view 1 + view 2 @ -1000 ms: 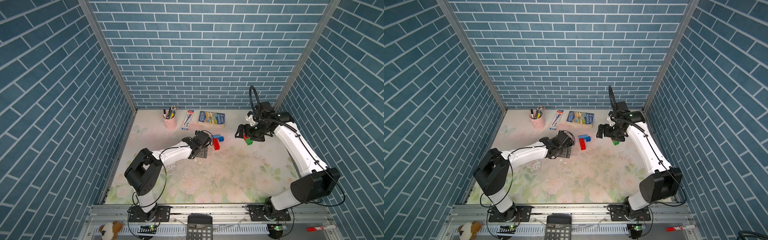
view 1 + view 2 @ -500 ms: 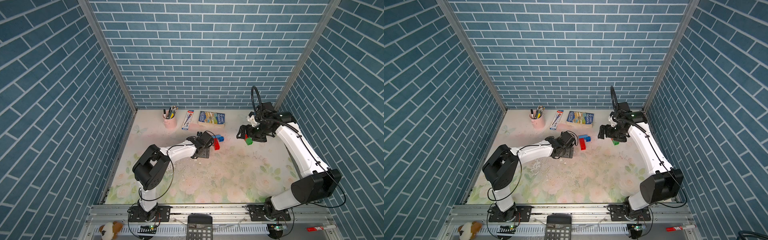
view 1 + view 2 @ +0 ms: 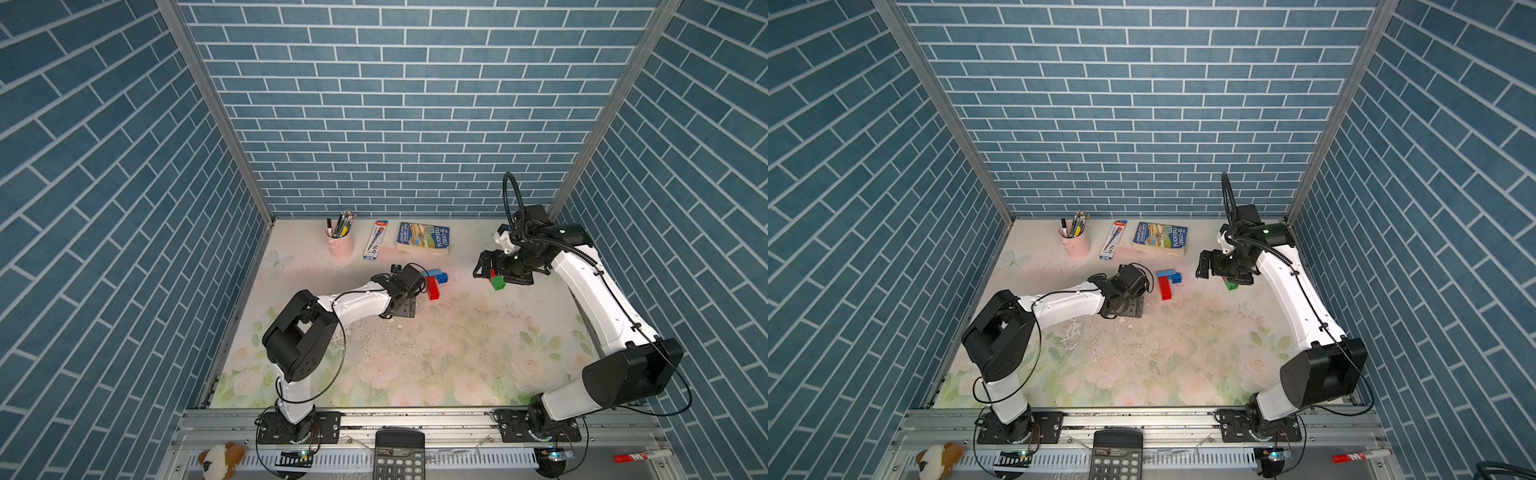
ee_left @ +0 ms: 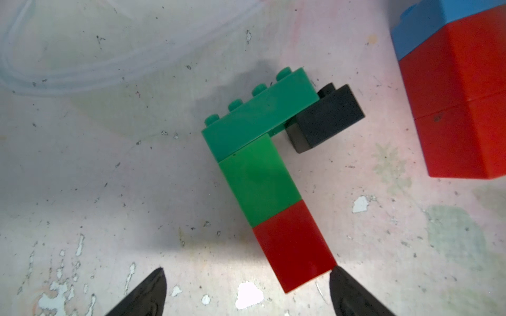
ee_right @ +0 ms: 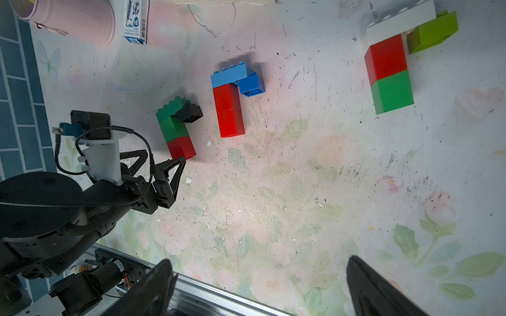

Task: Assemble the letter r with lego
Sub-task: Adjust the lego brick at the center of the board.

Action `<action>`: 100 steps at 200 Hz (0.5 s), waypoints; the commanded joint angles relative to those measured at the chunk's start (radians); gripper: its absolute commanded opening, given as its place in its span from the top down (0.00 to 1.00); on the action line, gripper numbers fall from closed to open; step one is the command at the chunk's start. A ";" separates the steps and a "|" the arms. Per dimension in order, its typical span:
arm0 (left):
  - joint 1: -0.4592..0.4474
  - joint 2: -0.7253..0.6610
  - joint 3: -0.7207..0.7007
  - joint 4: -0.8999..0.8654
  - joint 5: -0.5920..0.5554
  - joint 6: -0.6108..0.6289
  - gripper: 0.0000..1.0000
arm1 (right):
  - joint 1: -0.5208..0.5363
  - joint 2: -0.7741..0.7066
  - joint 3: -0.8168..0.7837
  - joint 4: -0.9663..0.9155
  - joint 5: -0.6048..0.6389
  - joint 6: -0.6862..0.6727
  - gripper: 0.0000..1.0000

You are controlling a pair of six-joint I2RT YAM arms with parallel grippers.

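the lego [image 5: 228, 109] lies flat on the flowered table [image 3: 457, 353] as three small shapes, in the far half, side by side and apart from each other. each shape has a long brick across its far end and a stem of two bricks that runs toward the near side. one small brick sits at the right end of the long one.

the left shape [image 5: 176, 128] has a dark green long brick [image 4: 257, 115], a green brick [image 4: 260, 180], a red brick [image 4: 294, 243] at the near end and a black brick [image 4: 328, 117]. the left gripper [image 4: 246, 290] is low over the table at this red brick. its jaws stand wide apart and hold nothing. one fingertip [image 4: 350, 292] is at the corner of the red brick; i cannot tell if it touches. in both top views the left arm [image 3: 357, 301] hides this shape.

the middle shape [image 3: 433, 284] is blue at the far end, with two red bricks as stem, just right of the left wrist.

the right shape [image 5: 388, 68] has a white long brick [image 5: 399, 23], a lime brick [image 5: 432, 32], then red and green. in a top view mostly its green end [image 3: 497, 284] shows beside the right gripper [image 5: 258, 260], which hangs above the table, jaws wide apart and empty.

a pink cup [image 3: 340, 245] with pens, a pen box [image 3: 375, 241] and a book [image 3: 424, 239] are along the far edge.
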 commanded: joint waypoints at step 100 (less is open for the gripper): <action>0.045 -0.072 -0.087 -0.013 -0.023 0.013 0.07 | -0.005 -0.015 0.005 -0.036 -0.014 -0.028 0.02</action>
